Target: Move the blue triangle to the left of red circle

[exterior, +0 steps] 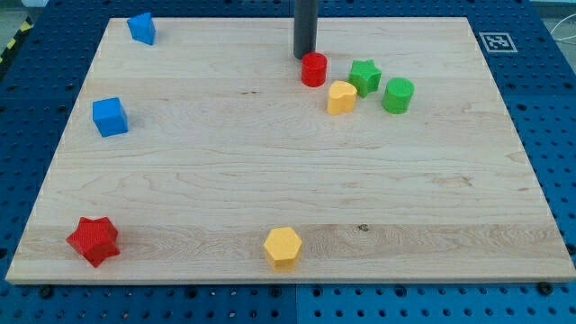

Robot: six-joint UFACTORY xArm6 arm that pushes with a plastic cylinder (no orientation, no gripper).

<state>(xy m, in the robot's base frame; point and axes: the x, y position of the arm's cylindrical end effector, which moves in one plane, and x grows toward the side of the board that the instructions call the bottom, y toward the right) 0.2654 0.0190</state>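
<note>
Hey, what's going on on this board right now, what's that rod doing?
My tip sits near the view's top, just above and slightly left of the red circle, very close to it. The blue triangle I'm meant to bring to the left of that circle lies far off at the top left corner, not yet moved. A yellow block, green star and green cylinder cluster to the circle's right.

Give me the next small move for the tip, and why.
Probably swing my tip away from the red circle and toward the view's top left, to come in behind the blue triangle. My tip sits just at the circle's upper left, nearly touching it, while the triangle lies far off near the board's top-left corner. Pushing now would shift the circle, not the triangle.
</note>
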